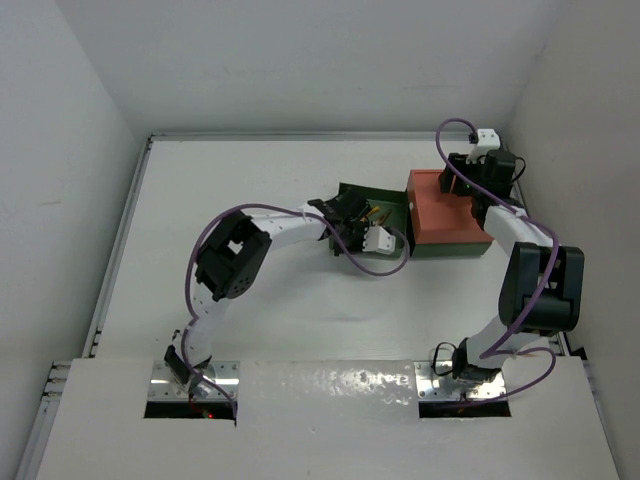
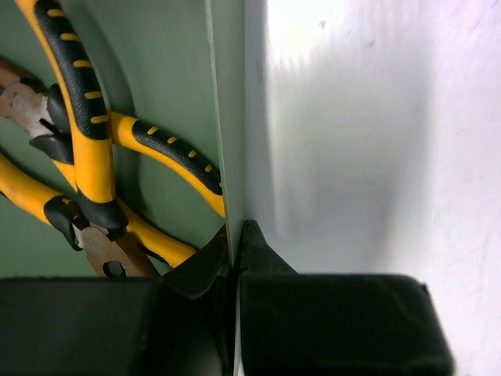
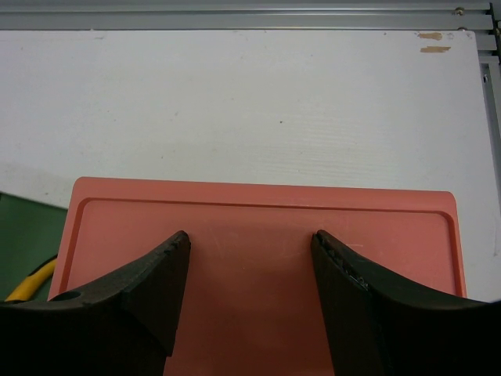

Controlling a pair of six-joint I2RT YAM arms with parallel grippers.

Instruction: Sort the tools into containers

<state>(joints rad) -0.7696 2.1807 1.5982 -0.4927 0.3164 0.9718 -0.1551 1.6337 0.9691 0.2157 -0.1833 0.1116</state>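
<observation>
A dark green tray (image 1: 352, 189) lies mid-table with several yellow-handled pliers (image 1: 376, 212) in it. In the left wrist view the pliers (image 2: 88, 137) rest on the green floor. My left gripper (image 2: 236, 229) is shut on the tray's thin side wall (image 2: 227, 117), one finger inside and one outside. The orange-red tray (image 1: 445, 215) sits to the right, on a dark green base (image 1: 450, 250). My right gripper (image 1: 463, 180) hovers over its far end. Its fingers (image 3: 156, 274) stand apart above the flat orange surface (image 3: 391, 235), with nothing between them. No screwdriver shows.
White table (image 1: 300, 310) with walls on three sides and a metal rail (image 3: 235, 19) along the far edge. A corner of the green tray (image 3: 27, 235) and a yellow handle (image 3: 31, 282) show left of the orange tray. Purple cables (image 1: 370, 262) loop off both arms.
</observation>
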